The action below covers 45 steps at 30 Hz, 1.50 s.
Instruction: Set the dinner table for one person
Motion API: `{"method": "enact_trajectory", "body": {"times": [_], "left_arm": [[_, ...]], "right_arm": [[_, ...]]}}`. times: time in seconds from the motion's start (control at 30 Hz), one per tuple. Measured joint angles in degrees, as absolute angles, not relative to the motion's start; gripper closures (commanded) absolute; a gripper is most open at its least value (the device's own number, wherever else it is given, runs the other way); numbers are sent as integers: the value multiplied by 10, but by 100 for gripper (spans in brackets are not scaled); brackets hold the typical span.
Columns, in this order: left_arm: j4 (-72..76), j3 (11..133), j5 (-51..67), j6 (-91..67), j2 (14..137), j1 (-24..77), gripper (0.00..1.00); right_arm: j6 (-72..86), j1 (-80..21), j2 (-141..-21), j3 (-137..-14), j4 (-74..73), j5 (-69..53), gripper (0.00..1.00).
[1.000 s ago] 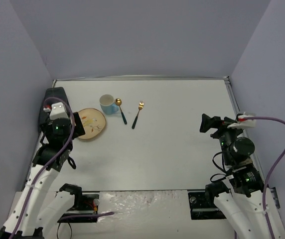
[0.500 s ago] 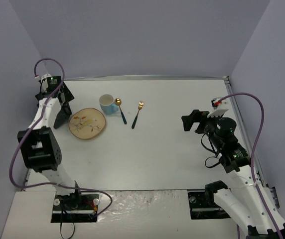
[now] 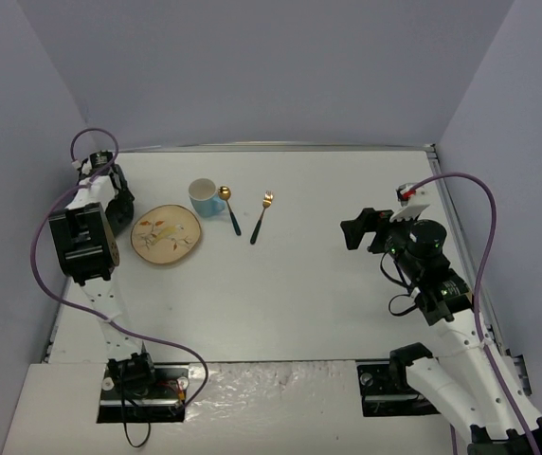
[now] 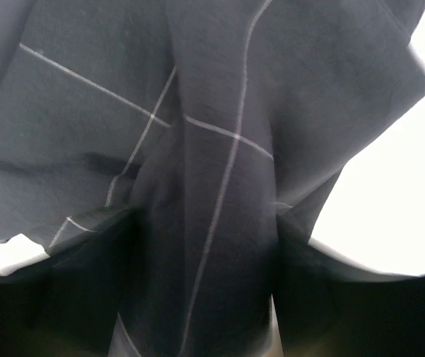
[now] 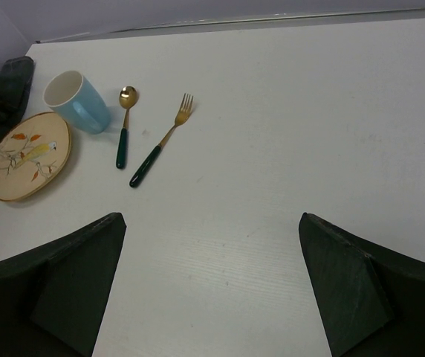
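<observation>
Left wrist view, item one: left gripper (image 4: 198, 312), its dark fingers low in frame on either side of a bunched fold of the navy grid-lined placemat (image 4: 220, 134). Cloth fills the gap, but whether the fingers are pressed onto it cannot be told.

Item two: right gripper (image 5: 211, 223), fingers spread wide, nothing between them, hanging over the right half of the dinner table (image 3: 328, 313).

Placemat location: far left corner of the table, crumpled, just beside the left rim of the decorated plate (image 3: 166, 235). Further right along the far band: blue mug (image 3: 205, 198), gold spoon (image 3: 229, 210), gold fork (image 3: 261, 218), both with dark handles.

Step judged: securing the placemat for laying out. The next move likely needs a firm pinch, then a lift over the plate.

Margins: the table's left edge and the side wall (image 3: 25, 171) are close by. Open white tabletop lies centre and near.
</observation>
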<state>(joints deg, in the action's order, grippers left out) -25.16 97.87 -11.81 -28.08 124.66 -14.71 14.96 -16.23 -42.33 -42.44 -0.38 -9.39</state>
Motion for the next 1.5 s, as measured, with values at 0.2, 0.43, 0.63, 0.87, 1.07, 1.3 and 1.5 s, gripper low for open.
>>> {"method": "enact_trajectory", "body": {"times": [0.2,0.43,0.63,0.87,1.07,1.3,1.5], "left_arm": [[-251,991,-112,-257,1244,-151,100],[-276,991,-71,-244,1141,-162,100],[-307,1035,18,-232,942,-128,100],[-312,1060,88,-211,770,76,100],[-306,1045,133,-214,768,225,100],[-286,1100,154,-215,927,392,100],[-312,1185,165,-202,1061,466,100]], "right_arm": [[150,-162,-423,-424,-3,-100,0],[150,-162,-422,-425,-3,-103,0],[150,-162,-424,-447,-5,-102,0],[159,-162,-428,-488,-3,-77,0],[179,-162,-424,-502,-15,-35,0],[186,-162,-391,-512,-77,67,0],[185,-162,-356,-531,-122,121,0]]}}
